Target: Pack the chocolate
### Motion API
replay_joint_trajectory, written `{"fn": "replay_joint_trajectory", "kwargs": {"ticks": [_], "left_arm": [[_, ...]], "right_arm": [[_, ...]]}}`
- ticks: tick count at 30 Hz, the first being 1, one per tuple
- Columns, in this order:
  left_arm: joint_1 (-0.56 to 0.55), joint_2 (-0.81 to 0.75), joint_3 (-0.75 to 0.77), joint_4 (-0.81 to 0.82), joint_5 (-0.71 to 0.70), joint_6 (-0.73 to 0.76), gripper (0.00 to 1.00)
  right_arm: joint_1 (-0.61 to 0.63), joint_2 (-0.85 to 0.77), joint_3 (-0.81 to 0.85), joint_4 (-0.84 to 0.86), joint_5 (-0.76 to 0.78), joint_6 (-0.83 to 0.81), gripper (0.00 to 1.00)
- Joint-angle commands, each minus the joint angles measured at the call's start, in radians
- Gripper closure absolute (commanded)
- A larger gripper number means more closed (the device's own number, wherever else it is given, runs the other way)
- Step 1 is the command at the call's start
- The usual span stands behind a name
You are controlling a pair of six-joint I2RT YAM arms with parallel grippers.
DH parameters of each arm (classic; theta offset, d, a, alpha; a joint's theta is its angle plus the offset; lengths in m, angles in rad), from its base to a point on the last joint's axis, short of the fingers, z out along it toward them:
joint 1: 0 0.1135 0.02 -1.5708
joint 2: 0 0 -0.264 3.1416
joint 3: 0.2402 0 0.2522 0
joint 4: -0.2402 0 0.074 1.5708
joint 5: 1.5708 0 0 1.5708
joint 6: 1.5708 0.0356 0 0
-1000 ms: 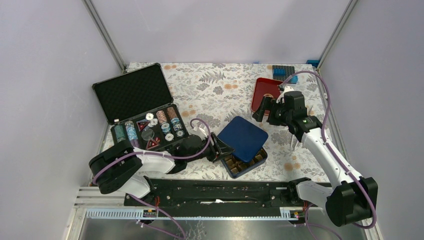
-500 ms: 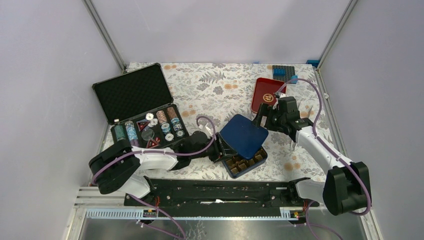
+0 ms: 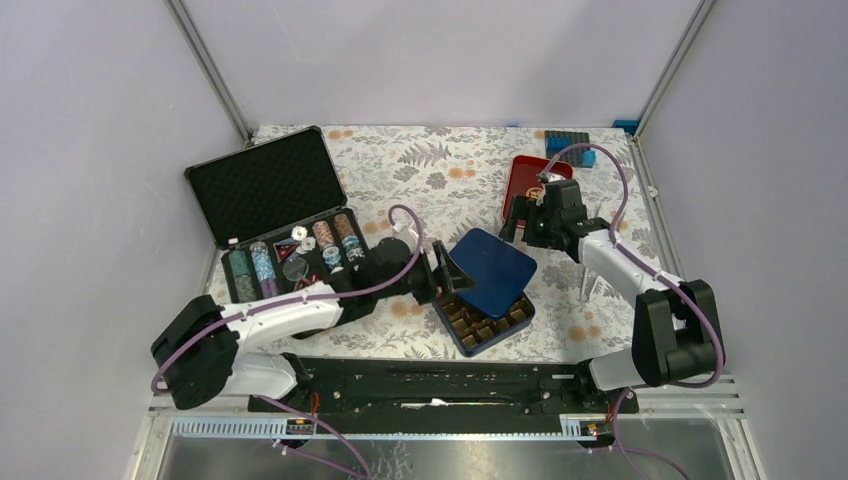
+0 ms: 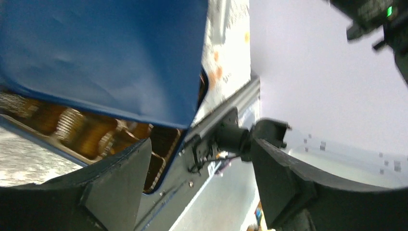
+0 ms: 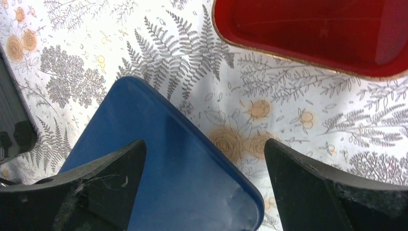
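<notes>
1. Chocolate [image 3: 478, 322] sits in the blue box [image 3: 522, 317] at near centre, half covered by a tilted blue lid [image 3: 490, 270].
2. Left gripper [image 3: 441, 277], jaws apart and holding nothing, is just beside the lid's left edge.
3. Right gripper [image 5: 204, 149], spread wide and empty, hovers over the lid's far corner, near a red tray [image 5: 308, 33].

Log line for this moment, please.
left gripper: open, at edge of blue lid | right gripper: open, over it | blue lid: askew on box | chocolate: partly visible

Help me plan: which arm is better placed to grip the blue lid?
Right, probably: right gripper stands open astride a corner of the blue lid; left gripper is open beside it, not around it.
</notes>
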Motion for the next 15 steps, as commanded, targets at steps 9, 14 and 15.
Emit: {"fn": "replay_joint_trajectory", "kwargs": {"ticks": [9,14,15], "left_arm": [[0.306,0.163,0.179,-0.097,0.123,0.173,0.09],[0.324,0.214,0.203,-0.096,0.169,0.191,0.09],[0.326,0.218,0.199,-0.097,0.169,0.194,0.08]], "right_arm": [[-0.005,0.148,0.111,0.061,-0.116,-0.037,0.00],[-0.005,0.135,0.082,0.058,-0.182,-0.027,0.00],[-0.005,0.127,0.074,0.055,-0.184,-0.027,0.00]]}}
